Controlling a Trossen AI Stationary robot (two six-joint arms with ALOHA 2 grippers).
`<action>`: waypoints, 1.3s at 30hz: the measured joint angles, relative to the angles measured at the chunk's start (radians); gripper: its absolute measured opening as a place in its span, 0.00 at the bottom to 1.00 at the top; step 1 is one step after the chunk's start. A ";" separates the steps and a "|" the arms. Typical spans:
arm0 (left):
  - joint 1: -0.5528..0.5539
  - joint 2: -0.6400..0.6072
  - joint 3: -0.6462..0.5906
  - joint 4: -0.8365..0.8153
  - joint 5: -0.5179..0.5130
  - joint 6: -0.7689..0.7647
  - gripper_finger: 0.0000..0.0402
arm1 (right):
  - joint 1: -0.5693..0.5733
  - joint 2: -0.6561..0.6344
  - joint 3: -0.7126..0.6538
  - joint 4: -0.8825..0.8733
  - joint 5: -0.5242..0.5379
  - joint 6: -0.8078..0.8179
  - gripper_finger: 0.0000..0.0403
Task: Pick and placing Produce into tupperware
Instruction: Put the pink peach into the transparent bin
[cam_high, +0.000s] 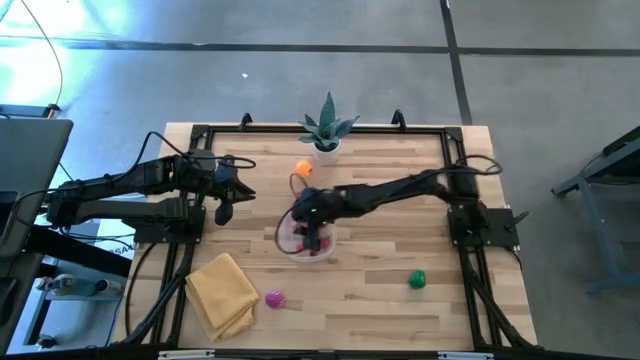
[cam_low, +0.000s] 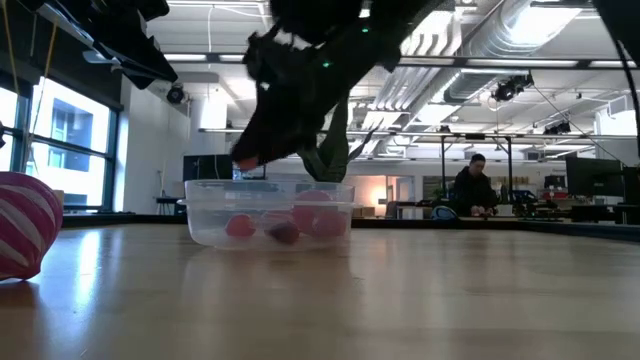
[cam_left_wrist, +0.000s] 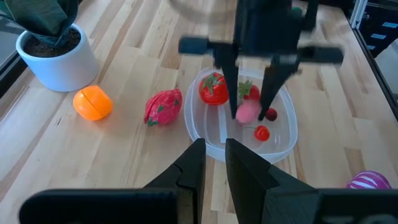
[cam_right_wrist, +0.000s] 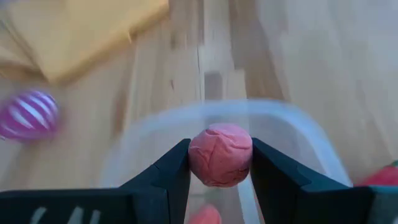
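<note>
The tupperware (cam_high: 300, 243) is a round clear container in the middle of the table, also in the low view (cam_low: 270, 228) and the left wrist view (cam_left_wrist: 211, 140). Inside lie a red tomato (cam_left_wrist: 213, 88), a small red piece (cam_left_wrist: 262, 132) and a dark one (cam_left_wrist: 272, 114). My right gripper (cam_right_wrist: 220, 163) hangs over it, shut on a pink ball (cam_right_wrist: 220, 154). Outside it lie a red-pink fruit (cam_left_wrist: 163, 107), an orange (cam_high: 304, 169), a green piece (cam_high: 417, 280) and a magenta striped ball (cam_high: 274, 298). My left gripper (cam_left_wrist: 214, 165) waits to the container's left, its fingers a narrow gap apart. My right gripper pinches the pink ball (cam_left_wrist: 247, 112) between its two fingers, one on each side of its middle (cam_right_wrist: 194, 157). The fingers (cam_left_wrist: 272, 87) come from above, pointing down. The ball is lifted clear, just above the container's rim (cam_low: 245, 160).
A spiky plant in a white pot (cam_high: 327, 135) stands at the far edge. A folded yellow cloth (cam_high: 222, 290) lies at the near left. A dark frame runs around the table top (cam_high: 470, 190). Beyond the table a person (cam_low: 475, 190) sits in the room.
</note>
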 joint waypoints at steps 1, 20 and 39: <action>0.000 0.000 0.000 0.000 0.000 0.000 0.13 | 0.003 0.028 0.041 -0.060 0.016 -0.014 0.34; 0.000 0.000 0.000 0.000 0.000 0.000 0.13 | 0.034 0.238 0.292 -0.347 0.108 -0.087 0.34; 0.000 0.000 0.000 0.000 0.000 0.000 0.13 | 0.034 0.237 0.292 -0.333 0.160 -0.104 0.51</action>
